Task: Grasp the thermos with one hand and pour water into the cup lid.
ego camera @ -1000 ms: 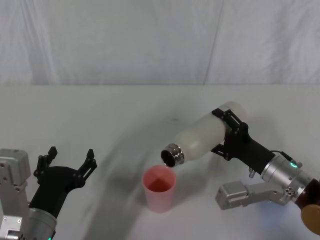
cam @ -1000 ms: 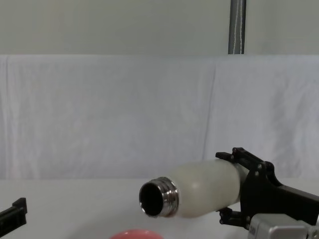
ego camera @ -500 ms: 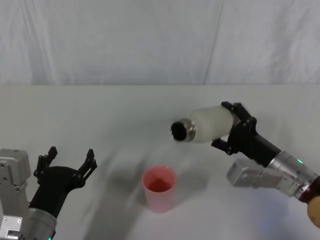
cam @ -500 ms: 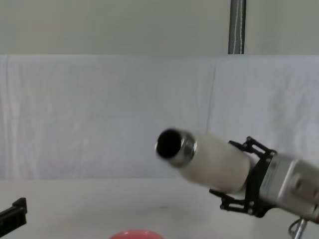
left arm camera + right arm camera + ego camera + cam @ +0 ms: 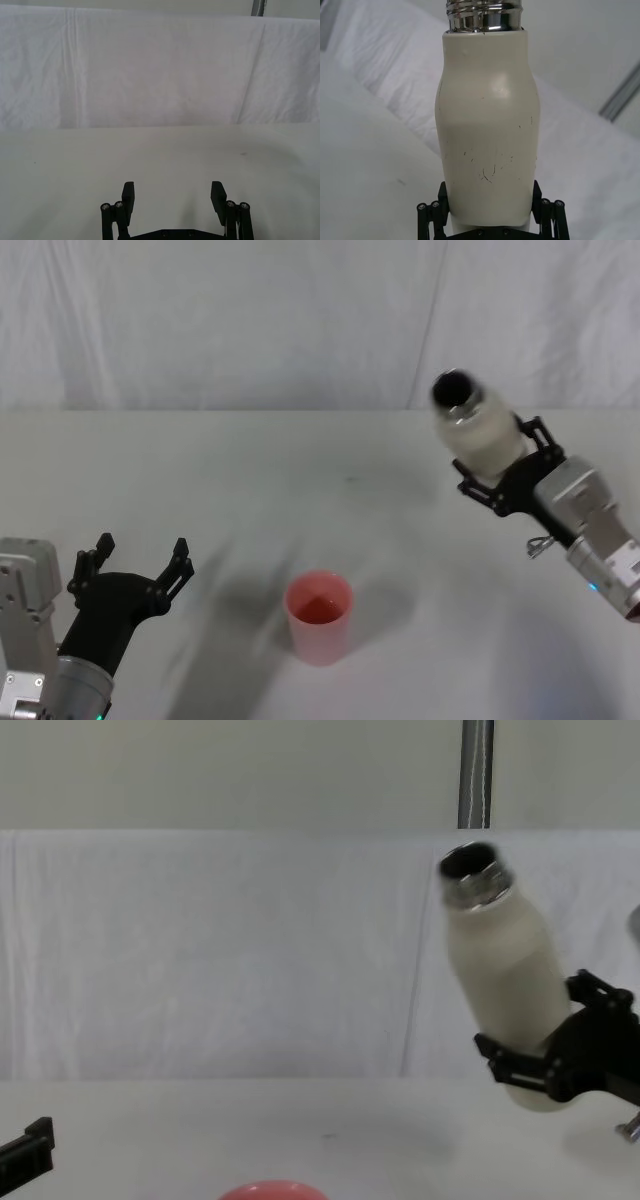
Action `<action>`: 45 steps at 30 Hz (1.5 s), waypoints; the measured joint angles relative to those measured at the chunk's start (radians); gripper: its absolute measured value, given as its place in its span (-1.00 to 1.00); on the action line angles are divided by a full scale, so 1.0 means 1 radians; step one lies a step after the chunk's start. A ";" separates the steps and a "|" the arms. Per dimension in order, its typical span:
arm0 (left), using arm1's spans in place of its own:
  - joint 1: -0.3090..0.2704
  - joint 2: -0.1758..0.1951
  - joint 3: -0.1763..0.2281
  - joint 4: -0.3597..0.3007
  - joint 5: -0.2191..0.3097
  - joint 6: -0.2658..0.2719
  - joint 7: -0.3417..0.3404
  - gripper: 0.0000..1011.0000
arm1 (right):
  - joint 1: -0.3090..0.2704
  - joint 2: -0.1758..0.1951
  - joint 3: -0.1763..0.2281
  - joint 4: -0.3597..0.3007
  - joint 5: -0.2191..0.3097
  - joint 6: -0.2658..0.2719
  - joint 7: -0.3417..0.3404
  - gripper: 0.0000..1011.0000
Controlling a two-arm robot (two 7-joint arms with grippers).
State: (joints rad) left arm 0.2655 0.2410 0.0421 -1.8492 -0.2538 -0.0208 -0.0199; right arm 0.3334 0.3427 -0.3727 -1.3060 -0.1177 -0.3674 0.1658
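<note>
One thermos is held almost upright by the right hand, clamped low on it. The pink cup lid is set on the counter, well apart. The left hand is kept spread open.

Pink cup lid stands on white table

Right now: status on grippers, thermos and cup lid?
Right gripper shut on thermos, lifted, mouth up, right of cup lid. Left gripper open, parked near left. Cup lid upright on table, nothing in the way.
</note>
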 joint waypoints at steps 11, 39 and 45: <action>0.000 0.000 0.000 0.000 0.000 0.000 0.000 0.98 | -0.034 -0.039 0.104 -0.021 0.190 0.113 0.082 0.89; 0.000 0.000 0.000 0.000 0.000 0.000 0.000 0.98 | -0.080 -0.123 0.276 -0.011 0.500 0.387 0.100 0.89; 0.000 0.000 0.000 0.000 0.000 0.000 0.000 0.98 | -0.067 -0.123 0.276 0.009 0.514 0.404 0.090 0.89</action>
State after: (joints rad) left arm 0.2655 0.2410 0.0421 -1.8492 -0.2538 -0.0208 -0.0199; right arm 0.2660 0.2194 -0.0971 -1.2966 0.3965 0.0365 0.2554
